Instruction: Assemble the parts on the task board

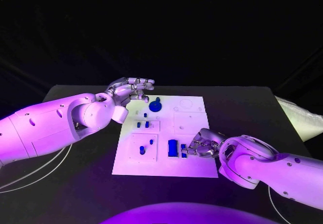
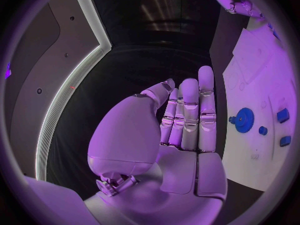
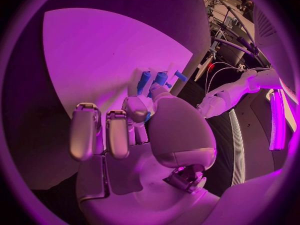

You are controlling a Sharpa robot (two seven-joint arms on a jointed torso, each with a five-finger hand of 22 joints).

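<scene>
Two hands at the flat white task board (image 1: 192,168) on the black table (image 1: 249,105).
The silver left hand (image 1: 129,88) hovers empty off the board's far-left corner, fingers straight and close together, beside the round blue gear (image 1: 155,105); small blue parts (image 1: 173,148) lie mid-board; the silver right hand (image 1: 202,143) pinches a small blue part (image 3: 145,79) at the board's near-right.

The left arm comes in from the side and bends at the wrist, its robot hand (image 1: 132,88) held up with fingers (image 2: 190,110) straight, side by side and holding nothing. The right arm reaches in low, its robot hand (image 1: 204,144) turned down with fingers (image 3: 94,130) curled inward.
</scene>
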